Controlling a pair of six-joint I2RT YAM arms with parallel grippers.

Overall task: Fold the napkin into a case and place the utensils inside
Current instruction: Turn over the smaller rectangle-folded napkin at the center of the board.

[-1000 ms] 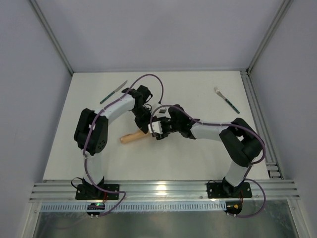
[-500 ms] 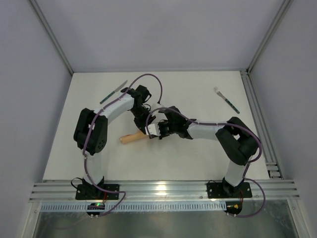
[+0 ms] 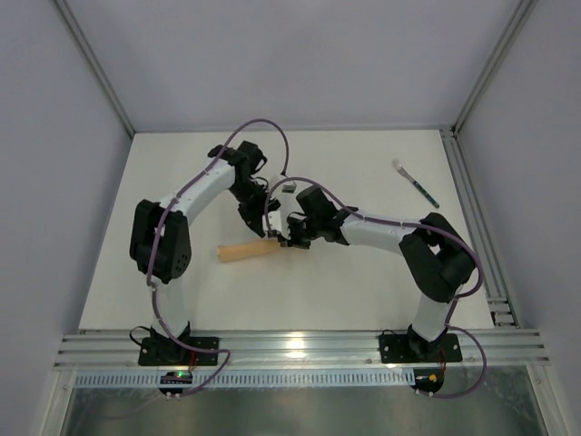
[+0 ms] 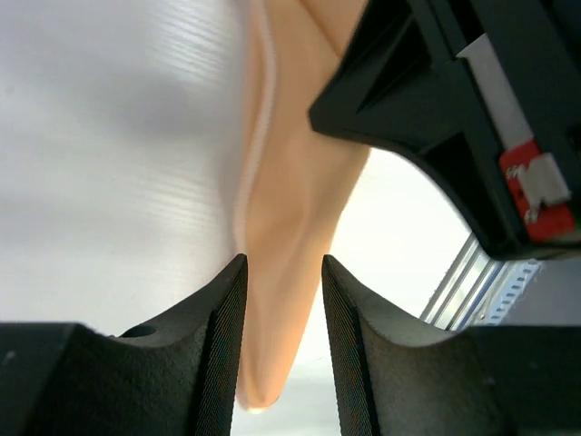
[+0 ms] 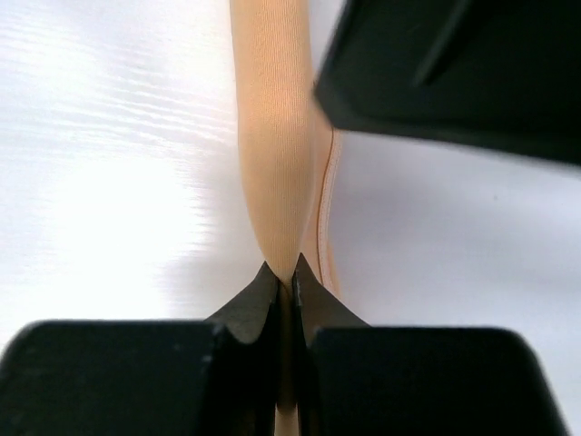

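top: folded napkin (image 3: 245, 252) lies mid-table, right gripper (image 3: 289, 242) at its right end, fork (image 3: 416, 184) well apart | left wrist: left gripper (image 4: 283, 265) released, jaws astride the cloth, grasping nothing | right wrist: jaws clenched on the napkin's end | risk: single pinch, so a pull may undo the fold; close arms may collide

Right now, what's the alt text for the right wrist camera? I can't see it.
The right gripper is pinched shut on a folded peach-orange napkin that stretches away across the white table. A black robot part fills the upper right.
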